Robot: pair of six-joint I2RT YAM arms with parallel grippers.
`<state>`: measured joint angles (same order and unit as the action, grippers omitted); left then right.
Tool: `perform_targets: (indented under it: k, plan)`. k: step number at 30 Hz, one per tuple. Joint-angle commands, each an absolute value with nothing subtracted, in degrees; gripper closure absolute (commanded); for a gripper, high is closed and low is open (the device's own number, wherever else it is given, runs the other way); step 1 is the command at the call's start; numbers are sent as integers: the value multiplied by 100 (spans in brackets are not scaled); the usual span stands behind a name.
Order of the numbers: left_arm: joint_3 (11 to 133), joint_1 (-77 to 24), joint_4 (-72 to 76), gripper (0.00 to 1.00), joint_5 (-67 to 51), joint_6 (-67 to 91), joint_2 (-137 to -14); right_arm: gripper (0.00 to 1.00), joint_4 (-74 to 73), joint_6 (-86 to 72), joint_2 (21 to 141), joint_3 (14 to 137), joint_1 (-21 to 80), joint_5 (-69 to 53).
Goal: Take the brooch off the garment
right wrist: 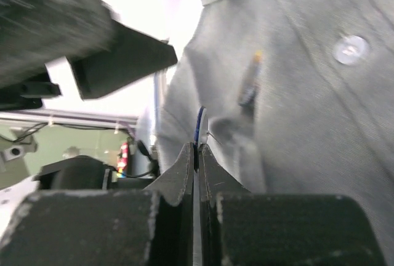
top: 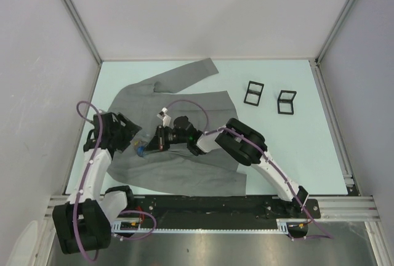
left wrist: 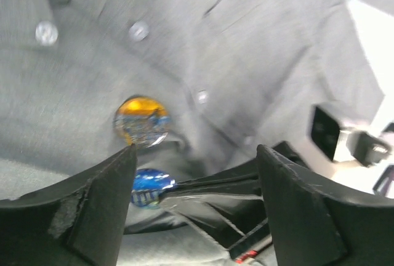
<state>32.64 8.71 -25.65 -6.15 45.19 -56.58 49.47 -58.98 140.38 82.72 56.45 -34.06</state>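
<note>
The grey garment (top: 184, 167) lies spread on the table, its pale buttons (left wrist: 138, 31) showing in the left wrist view. My right gripper (right wrist: 196, 149) is shut on the rim of a blue brooch (right wrist: 198, 124), which stands edge-on against a fold of the cloth. The same blue brooch (left wrist: 151, 186) shows between the left fingers, pinched by the right gripper's thin tips (left wrist: 203, 193). An orange brooch (left wrist: 141, 120) sits on the cloth just above it. My left gripper (left wrist: 198, 150) is open, with nothing held between its jaws. Whether the blue brooch's pin is still in the fabric I cannot tell.
Two small black stands (top: 253, 92) (top: 285, 101) sit on the pale table to the right of the jacket. A sleeve (top: 191, 72) reaches toward the back. White walls enclose the table on three sides. The two grippers (top: 132, 138) (top: 151, 146) are close together over the jacket's left front.
</note>
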Motion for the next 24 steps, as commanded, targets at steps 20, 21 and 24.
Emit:
perform_targets:
  k: [20,21,24]
  plan:
    - [4570,-280,-2927,20,-1335,4191,-5554,100,1546,-1579,10797,7348,4254,-3528]
    - [4570,-377,-2866,20,-1423,4279,-5642,100,1155,-503,10567,7261,4237,-3176]
    - [4718,-903,-2698,22,-1643,4771,-5976,100,816,622,9839,6489,4324,-1823]
